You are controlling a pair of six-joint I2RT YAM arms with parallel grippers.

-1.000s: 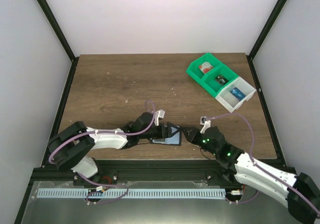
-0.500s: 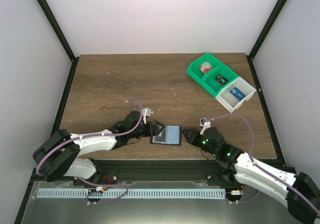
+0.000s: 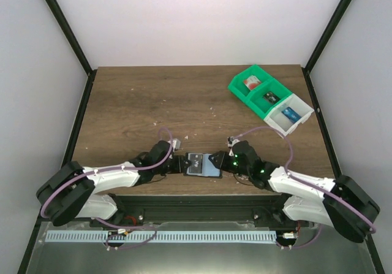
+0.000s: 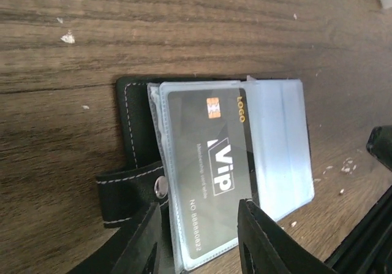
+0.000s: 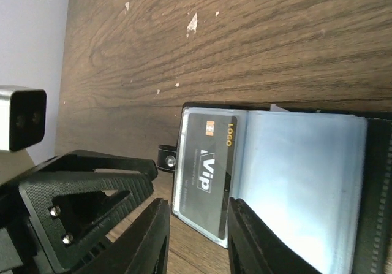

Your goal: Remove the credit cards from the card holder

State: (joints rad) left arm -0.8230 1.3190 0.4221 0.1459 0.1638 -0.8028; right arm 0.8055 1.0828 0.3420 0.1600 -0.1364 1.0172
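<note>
The holder lies open and flat on the table, between the two grippers and just ahead of both sets of fingertips. In the left wrist view, a black strap with a snap sits by the left finger, a dark card rests in a clear pocket straight ahead, and pale blue sleeves fan out past the right finger. The card is judged light, stiff and slick, and the sleeves soft and floppy, so the holder is likely to slide or lift unless one side is pinned. The best hold looks to be the card's end nearest the left gripper, pinched thinly and drawn out along its length. That gripper stands partly open, its fingers straddling the card's near end; whether they press on anything cannot be told. The right gripper, opposite, is likewise partly open over the sleeved side, with the card's corner showing between its fingers; it grasps nothing visible. Other cards, if any, are hidden.
</note>
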